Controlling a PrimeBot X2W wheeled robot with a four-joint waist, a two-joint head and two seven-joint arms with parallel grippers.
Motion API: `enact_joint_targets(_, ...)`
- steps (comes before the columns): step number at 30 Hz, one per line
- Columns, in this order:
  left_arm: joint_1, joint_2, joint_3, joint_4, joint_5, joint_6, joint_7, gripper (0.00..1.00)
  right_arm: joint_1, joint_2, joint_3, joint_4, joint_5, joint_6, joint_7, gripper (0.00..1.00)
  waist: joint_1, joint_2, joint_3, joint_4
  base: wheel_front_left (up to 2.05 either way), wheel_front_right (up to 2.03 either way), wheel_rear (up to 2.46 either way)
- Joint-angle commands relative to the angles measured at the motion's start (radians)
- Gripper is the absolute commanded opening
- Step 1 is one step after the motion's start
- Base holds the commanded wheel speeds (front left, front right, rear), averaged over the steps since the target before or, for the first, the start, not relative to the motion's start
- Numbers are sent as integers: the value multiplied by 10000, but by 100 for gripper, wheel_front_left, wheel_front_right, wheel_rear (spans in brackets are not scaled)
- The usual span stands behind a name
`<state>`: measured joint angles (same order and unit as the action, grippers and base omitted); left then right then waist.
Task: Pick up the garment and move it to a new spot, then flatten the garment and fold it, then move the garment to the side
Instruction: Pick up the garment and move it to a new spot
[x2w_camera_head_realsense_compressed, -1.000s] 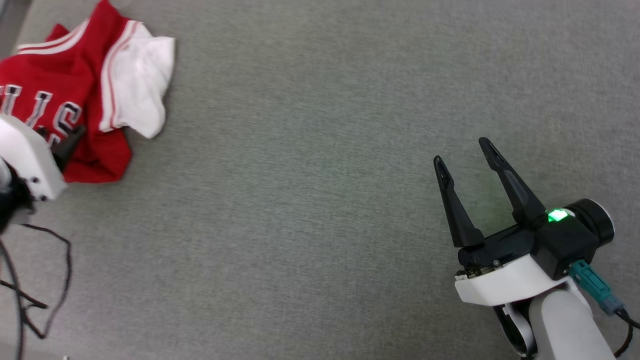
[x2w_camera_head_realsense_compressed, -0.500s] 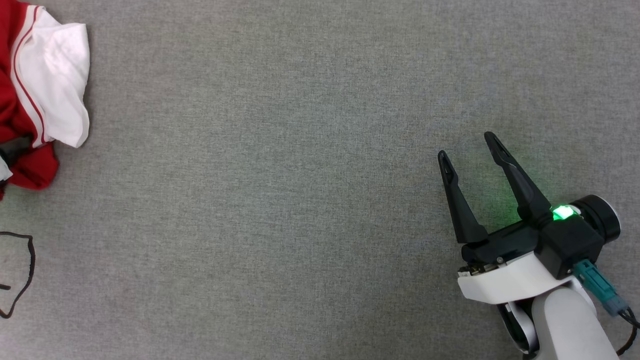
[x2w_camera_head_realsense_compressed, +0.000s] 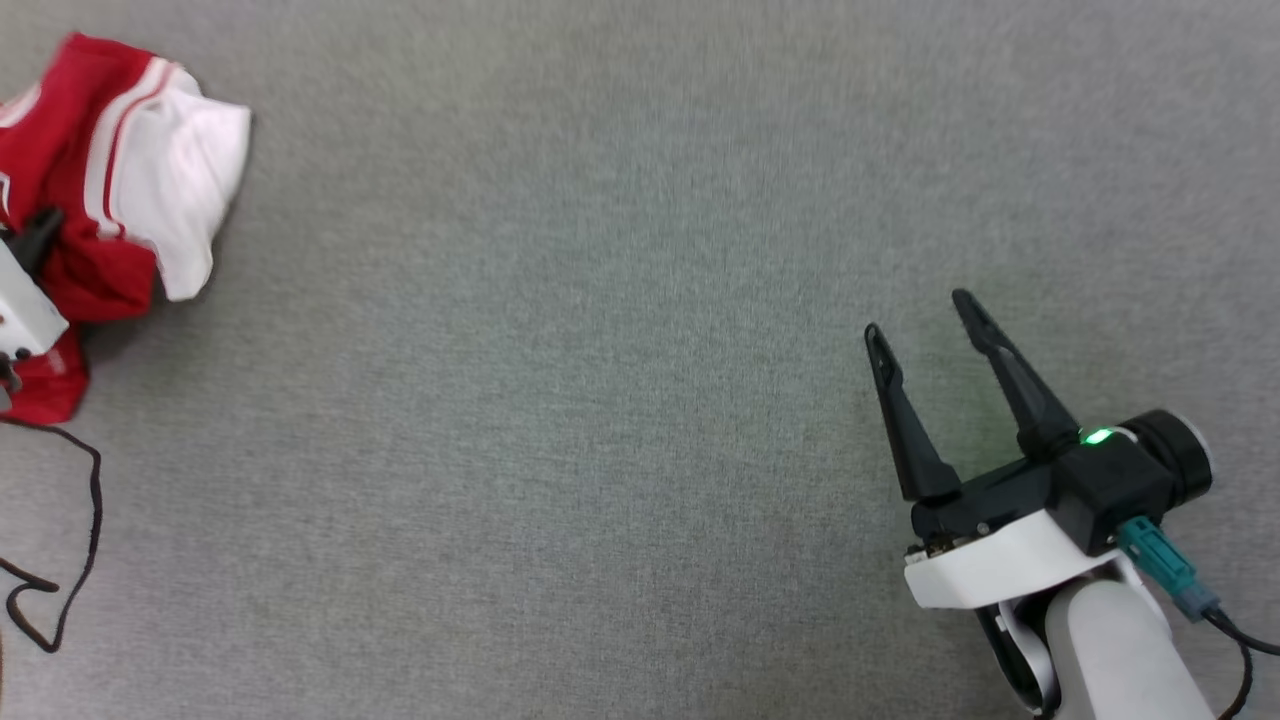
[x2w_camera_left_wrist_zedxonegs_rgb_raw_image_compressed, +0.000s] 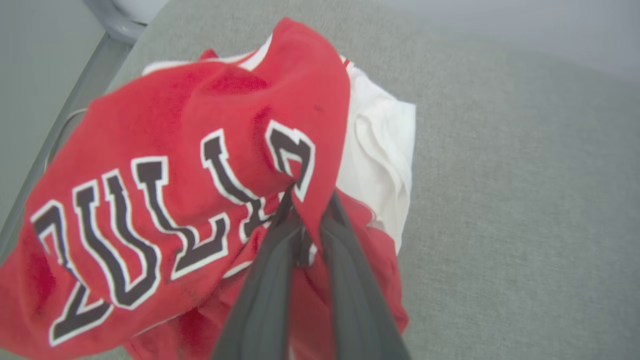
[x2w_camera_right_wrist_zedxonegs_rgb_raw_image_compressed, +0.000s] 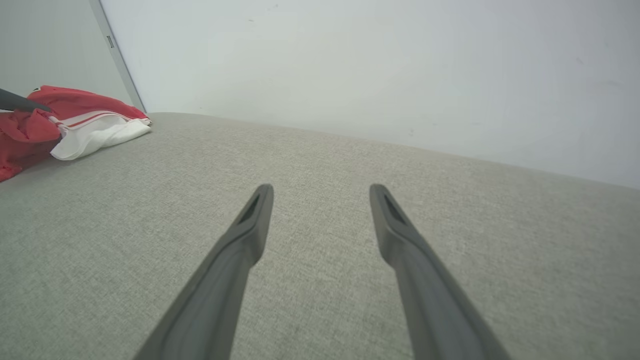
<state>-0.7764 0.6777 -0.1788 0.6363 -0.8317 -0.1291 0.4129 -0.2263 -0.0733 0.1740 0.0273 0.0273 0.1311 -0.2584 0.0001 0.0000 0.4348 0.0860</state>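
The garment (x2w_camera_head_realsense_compressed: 75, 120), a red jersey with a white sleeve and black white-edged letters, lies bunched at the far left of the grey surface. My left gripper (x2w_camera_head_realsense_compressed: 38, 228) is shut on a fold of its red cloth. In the left wrist view the two fingers meet on the garment (x2w_camera_left_wrist_zedxonegs_rgb_raw_image_compressed: 150, 150) near the lettering, at the left gripper (x2w_camera_left_wrist_zedxonegs_rgb_raw_image_compressed: 305, 220), and the cloth rises into a peak there. My right gripper (x2w_camera_head_realsense_compressed: 917, 314) stands open at the lower right, far from the shirt, with nothing between its fingers. In the right wrist view the right gripper (x2w_camera_right_wrist_zedxonegs_rgb_raw_image_compressed: 321, 189) points over bare surface, with the garment (x2w_camera_right_wrist_zedxonegs_rgb_raw_image_compressed: 90, 132) far to the left.
A loose black cable (x2w_camera_head_realsense_compressed: 95, 480) loops over the grey fabric surface (x2w_camera_head_realsense_compressed: 600, 400) at the lower left. A pale wall (x2w_camera_right_wrist_zedxonegs_rgb_raw_image_compressed: 400, 75) closes the far side. A metal frame edge (x2w_camera_left_wrist_zedxonegs_rgb_raw_image_compressed: 70, 110) runs beside the shirt.
My left gripper has gone from open to shut on the garment, bunching the red cloth. The head camera has shifted sideways and back. The right arm holds its place, open.
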Motion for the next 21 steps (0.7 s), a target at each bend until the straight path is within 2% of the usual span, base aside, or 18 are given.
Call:
enact_joint_targets(1, -51, 63, -95, -169, -2, -16, -315, 0, 130, 60, -16, 95, 100, -7, -43, 100, -1, 0, -681, 18, 0, 0, 0)
enact_joint_targets(5, -13, 199, -361, -718, -69, -16, -1218, 0, 335, 138, -108, 369, 215, -7, -66, 100, -1, 0, -1467, -53, 0, 0, 0)
enact_joint_targets(11, -134, 272, -814, -1918, 212, -8, -1717, 0, 673, 221, -310, 530, 399, -7, -70, 100, -1, 0, -2454, -282, 0, 0, 0)
enact_joint_targets(14, -293, 46, -1073, -2683, 481, 302, -1589, 0, 816, 237, -394, 552, 493, -7, -69, 100, -1, 0, -2831, -454, 0, 0, 0)
enact_joint_targets(19, -297, -571, -1608, -4187, 750, 1071, -1030, 0, 979, 240, -542, 461, 830, -7, -69, 100, -1, 0, -3178, -860, 0, 0, 0)
enact_joint_targets(21, -280, -701, -1704, -4478, 776, 1174, -940, 0, 991, 241, -582, 440, 885, -7, -67, 100, -1, 0, -3190, -971, 0, 0, 0)
